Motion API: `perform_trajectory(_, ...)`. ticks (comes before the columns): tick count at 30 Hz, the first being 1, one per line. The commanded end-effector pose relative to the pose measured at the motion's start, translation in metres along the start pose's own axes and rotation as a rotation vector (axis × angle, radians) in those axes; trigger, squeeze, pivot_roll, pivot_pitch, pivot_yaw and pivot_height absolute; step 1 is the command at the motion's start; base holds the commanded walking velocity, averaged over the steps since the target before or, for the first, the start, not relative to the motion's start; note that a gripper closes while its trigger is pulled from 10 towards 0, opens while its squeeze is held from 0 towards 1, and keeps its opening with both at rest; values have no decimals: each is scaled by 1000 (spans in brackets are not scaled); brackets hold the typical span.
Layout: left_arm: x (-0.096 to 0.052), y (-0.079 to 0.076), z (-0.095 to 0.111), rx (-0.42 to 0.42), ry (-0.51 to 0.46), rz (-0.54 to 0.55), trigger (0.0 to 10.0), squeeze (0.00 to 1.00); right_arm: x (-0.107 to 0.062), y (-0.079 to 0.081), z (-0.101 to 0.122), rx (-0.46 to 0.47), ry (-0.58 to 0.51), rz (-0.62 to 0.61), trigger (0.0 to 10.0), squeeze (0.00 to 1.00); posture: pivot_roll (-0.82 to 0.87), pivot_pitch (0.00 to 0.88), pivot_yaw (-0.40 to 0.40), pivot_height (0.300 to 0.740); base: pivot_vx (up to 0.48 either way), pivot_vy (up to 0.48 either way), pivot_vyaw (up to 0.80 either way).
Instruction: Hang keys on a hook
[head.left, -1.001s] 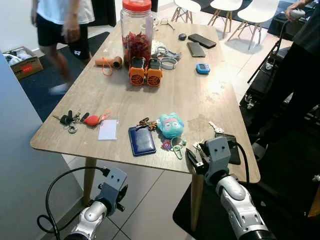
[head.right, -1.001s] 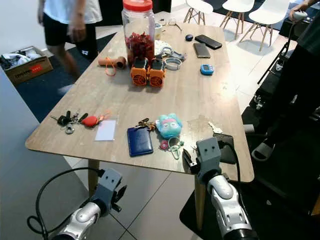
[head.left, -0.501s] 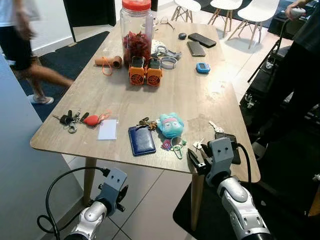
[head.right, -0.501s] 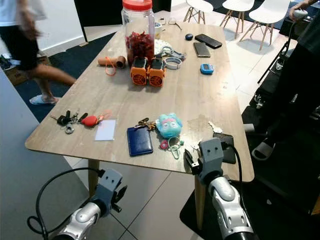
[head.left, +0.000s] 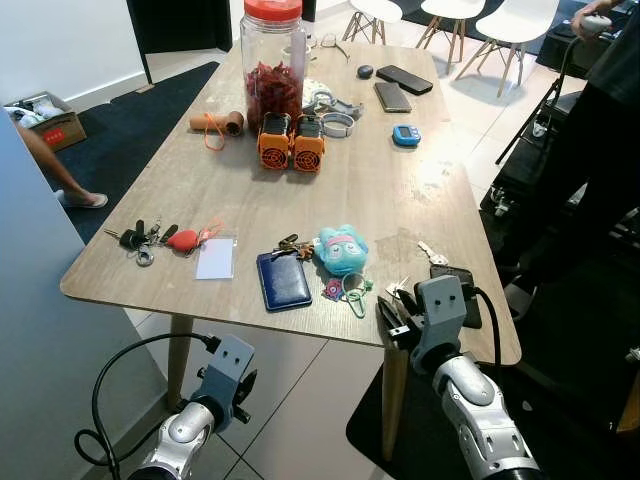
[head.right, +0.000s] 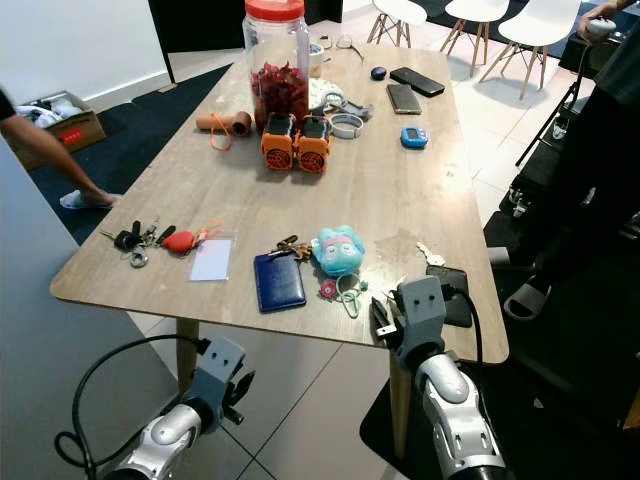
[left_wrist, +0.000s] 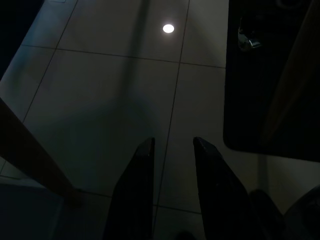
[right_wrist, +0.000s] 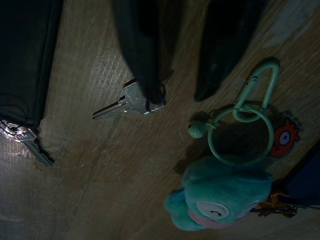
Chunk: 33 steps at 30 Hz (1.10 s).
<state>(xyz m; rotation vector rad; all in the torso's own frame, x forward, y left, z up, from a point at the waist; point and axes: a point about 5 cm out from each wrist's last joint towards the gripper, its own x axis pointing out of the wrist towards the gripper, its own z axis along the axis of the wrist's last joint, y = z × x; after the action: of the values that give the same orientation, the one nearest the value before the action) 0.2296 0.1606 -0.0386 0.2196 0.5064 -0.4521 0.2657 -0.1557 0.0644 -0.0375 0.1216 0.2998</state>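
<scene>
A single silver key (right_wrist: 125, 105) lies on the wooden table (head.left: 380, 190) near its front right edge. My right gripper (right_wrist: 179, 94) is open above it, and one fingertip (right_wrist: 152, 92) touches the key's head. The other finger sits beside a green ring with a carabiner (right_wrist: 242, 137) that is tied to a teal plush toy (head.left: 342, 250). Another key (right_wrist: 27, 140) pokes out beside a black case (right_wrist: 25, 60). A bunch of keys with a red fob (head.left: 150, 240) lies at the table's front left. My left gripper (left_wrist: 172, 142) hangs open under the table, over the tiled floor.
A blue wallet (head.left: 284, 281) and a white card (head.left: 215, 258) lie near the front edge. Farther back stand a red-lidded jar (head.left: 273, 60), two orange gadgets (head.left: 292, 146) and phones (head.left: 392, 97). A person in black (head.left: 600, 130) is on the right; another person's leg (head.left: 55, 175) shows at left.
The person on the left has walked out, leaving just a leg in view. My right gripper has edged slightly to the right over the silver key. The left arm is still.
</scene>
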Motion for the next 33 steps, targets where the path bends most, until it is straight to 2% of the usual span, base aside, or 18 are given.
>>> perform_trajectory(1, -2, 0, -1, 0, -3, -2, 10000, 0, -3, -2, -2, 14, 10, -11, 2392, 0, 67, 55, -48, 740, 0, 0, 0)
perform_trajectory(2, -2, 0, -1, 1, -3, -2, 10000, 0, -3, -2, -2, 14, 11, -10, 1137, 0, 67, 55, -47, 740, 0, 0, 0)
perform_trajectory(3, -2, 0, -1, 1, -3, -2, 10000, 0, -3, -2, -2, 15, 10, -9, 510, 0, 67, 55, -47, 740, 0, 0, 0)
perform_trajectory(4, -2, 0, -1, 1, -3, -2, 10000, 0, -3, -2, -2, 15, 10, -9, 510, 0, 67, 55, -47, 740, 0, 0, 0)
perform_trajectory(5, -2, 0, -1, 1, -3, -2, 10000, 0, -3, -2, -2, 15, 11, -9, 0, 0, 67, 56, -47, 740, 0, 0, 0)
perform_trajectory(18, -2, 0, -1, 2, -2, -2, 10000, 0, -3, -2, -1, 16, 4, -10, 0, 0, 68, 51, -48, 740, 0, 0, 0)
perform_trajectory(20, -2, 1, -1, 3, -4, -5, 10000, 0, 0, -6, 14, 29, -60, -29, 0, 0, 69, 49, -45, 740, 0, 0, 0)
perform_trajectory(25, -2, 1, -1, 3, -4, -5, 10000, 0, 2, -8, 29, 55, -117, -35, 0, 0, 68, 48, -44, 740, 0, 0, 0)
perform_trajectory(27, -2, 1, -1, 4, -5, -10, 10000, 0, 4, -9, 56, 74, -219, -29, 0, 0, 66, 46, -42, 740, 0, 0, 0)
perform_trajectory(28, -2, 1, -1, 4, -5, -10, 10000, 0, 4, -9, 56, 74, -219, -29, 0, 0, 66, 46, -42, 740, 0, 0, 0)
perform_trajectory(29, -2, 1, -1, 5, -7, -15, 10000, 0, 4, -11, 84, 81, -322, -19, 0, 0, 65, 41, -42, 740, 0, 0, 0)
perform_trajectory(33, -1, 0, 0, 6, -10, -19, 10000, 0, 3, -13, 101, 77, -381, -18, 0, 0, 64, 36, -41, 740, 0, 0, 0)
